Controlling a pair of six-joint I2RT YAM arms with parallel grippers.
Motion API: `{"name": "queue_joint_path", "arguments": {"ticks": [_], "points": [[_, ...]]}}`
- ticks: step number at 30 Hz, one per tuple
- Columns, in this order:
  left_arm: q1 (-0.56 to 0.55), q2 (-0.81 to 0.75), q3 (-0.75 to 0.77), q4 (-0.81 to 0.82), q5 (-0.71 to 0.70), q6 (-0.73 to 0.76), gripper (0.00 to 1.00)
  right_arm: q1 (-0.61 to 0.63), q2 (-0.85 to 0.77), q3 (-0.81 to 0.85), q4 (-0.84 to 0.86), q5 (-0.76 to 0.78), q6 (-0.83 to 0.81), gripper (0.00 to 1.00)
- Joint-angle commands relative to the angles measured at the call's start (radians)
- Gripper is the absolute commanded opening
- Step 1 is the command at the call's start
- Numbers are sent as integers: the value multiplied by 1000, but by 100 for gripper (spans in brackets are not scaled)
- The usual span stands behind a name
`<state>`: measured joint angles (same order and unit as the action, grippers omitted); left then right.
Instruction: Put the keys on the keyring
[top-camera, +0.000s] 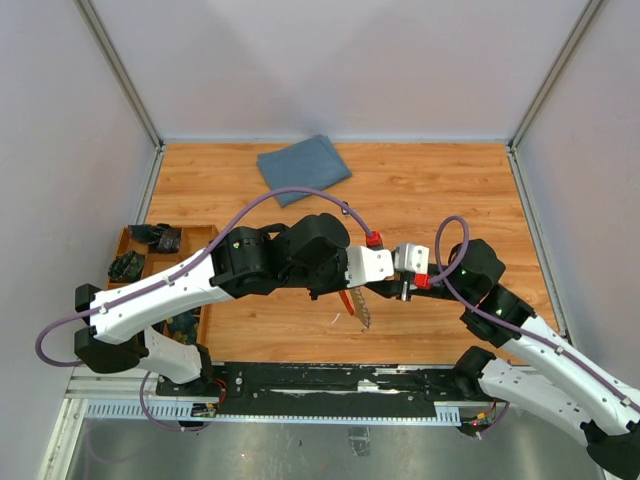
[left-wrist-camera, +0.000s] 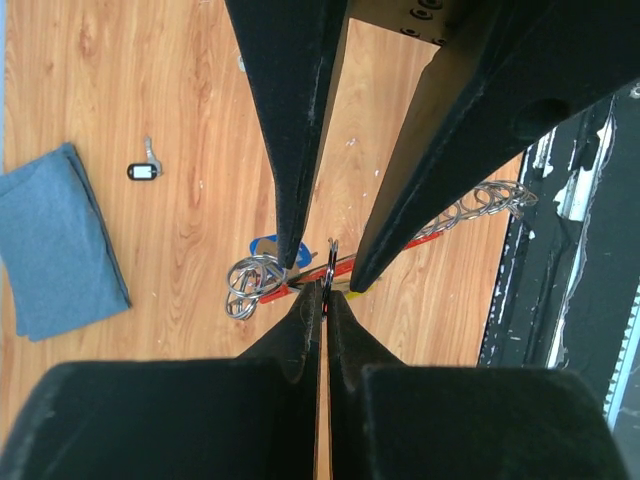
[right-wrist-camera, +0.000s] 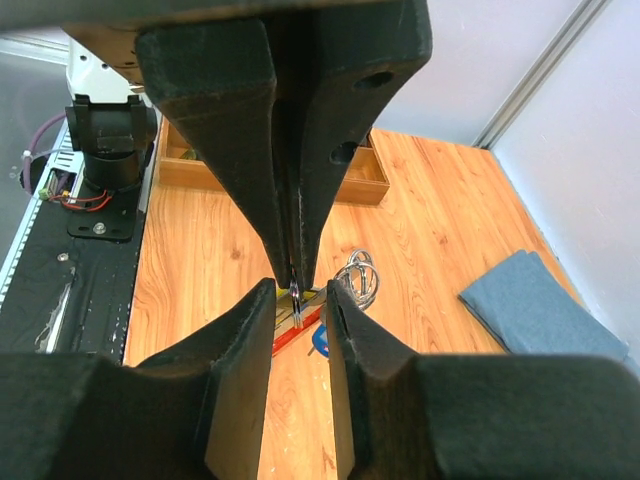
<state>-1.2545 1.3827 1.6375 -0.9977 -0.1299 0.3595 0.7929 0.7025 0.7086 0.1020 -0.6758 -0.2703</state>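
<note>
Apparently the keyring (right-wrist-camera: 298, 337) hangs pinched in left jaws, between right jaws.

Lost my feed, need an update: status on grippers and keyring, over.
Left gripper shut on keyring. Right gripper open, straddling it. Blue key beside it; nothing blocking.

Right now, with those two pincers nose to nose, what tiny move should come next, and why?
Probably the right pincer should close on the thin metal piece that the left pincer clamps edge-on. The right pincer's fingers straddle that piece with a gap on each side, so it grips nothing yet. The red thing beyond lies on the table below.
</note>
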Motion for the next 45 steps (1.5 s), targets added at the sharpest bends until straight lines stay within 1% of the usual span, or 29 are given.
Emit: {"name": "queue_joint_path", "arguments": {"ticks": [1, 6, 9, 12, 13, 18, 20, 22, 29, 33, 36, 40, 45], "points": [[-11, -17, 35, 14, 18, 15, 0, 14, 9, -2, 21, -4, -18, 26], [-13, -24, 33, 15, 20, 15, 0, 17, 29, 17, -11, -26, -20, 17], [-13, -26, 33, 17, 18, 15, 1, 20, 32, 21, -14, -25, -19, 7], [-13, -35, 31, 28, 18, 11, 1, 21, 33, 31, -30, -9, -21, 1], [-12, -40, 29, 35, 15, 10, 2, 20, 30, 33, -33, 1, -21, 1], [-12, -91, -5, 97, 18, -15, 19, 21, -11, 52, -48, 50, -17, 1], [-12, -121, -35, 139, 24, -28, 26, 20, -24, 73, -69, 44, -15, 0], [-12, -156, -67, 191, 35, -40, 29, 21, -35, 93, -83, 33, -13, 1], [-11, -284, -190, 385, 54, -73, 31, 21, -61, 162, -127, -12, -10, 1], [-12, -354, -268, 522, 54, -87, 33, 20, -71, 178, -101, -35, 22, 1], [-12, -387, -301, 586, 71, -96, 34, 21, -72, 183, -67, -58, 55, 1], [-11, -407, -317, 631, 126, -103, 34, 20, -71, 187, -13, -82, 97, 1], [-11, -397, -310, 626, 235, -100, 32, 20, -69, 195, 18, -99, 122, 1]]}}
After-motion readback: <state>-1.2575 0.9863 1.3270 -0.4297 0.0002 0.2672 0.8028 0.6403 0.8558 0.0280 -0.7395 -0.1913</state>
